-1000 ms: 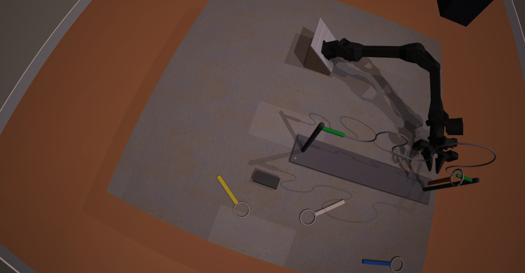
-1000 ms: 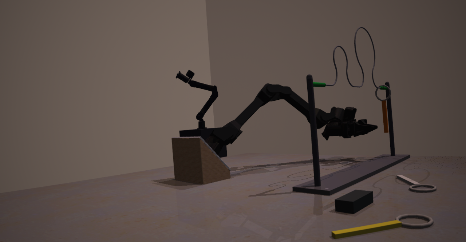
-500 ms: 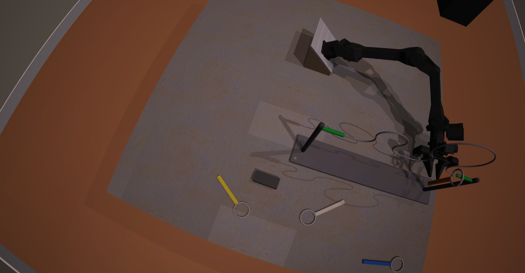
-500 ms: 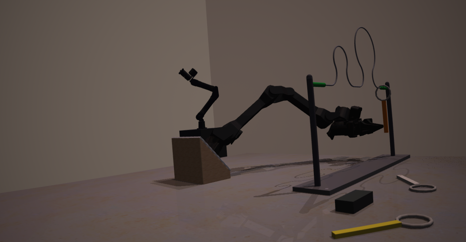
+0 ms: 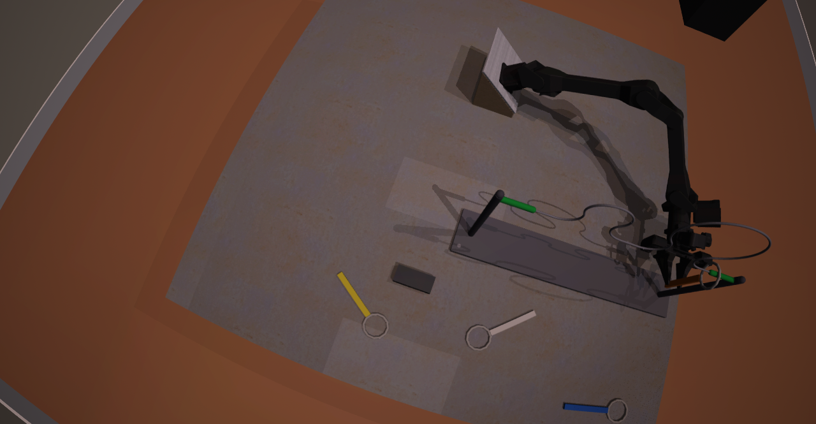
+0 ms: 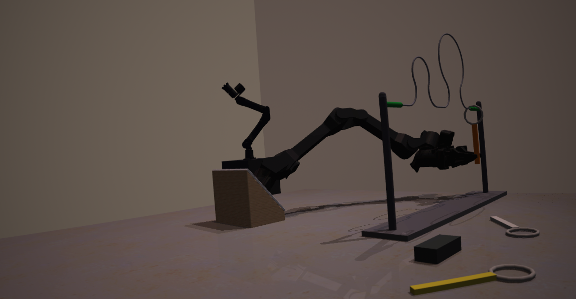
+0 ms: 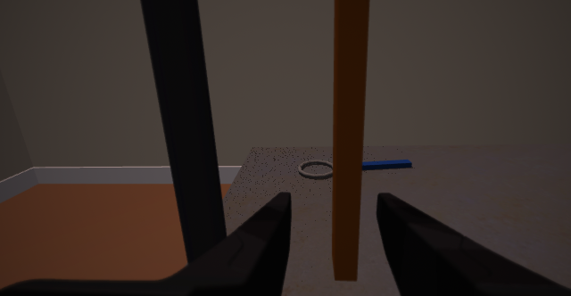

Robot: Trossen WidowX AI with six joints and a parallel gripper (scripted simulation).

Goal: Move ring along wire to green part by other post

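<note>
The ring hangs around the green part next to the far post. Its orange handle points down. My gripper is open, its fingers on either side of the lower handle, with gaps on both sides in the wrist view. The handle is nearer the right finger there. The other green part is beside the near post.
The thin grey wire loops above my gripper. The far post stands close beyond the left finger. Yellow, white and blue ring handles and a dark block lie on the table.
</note>
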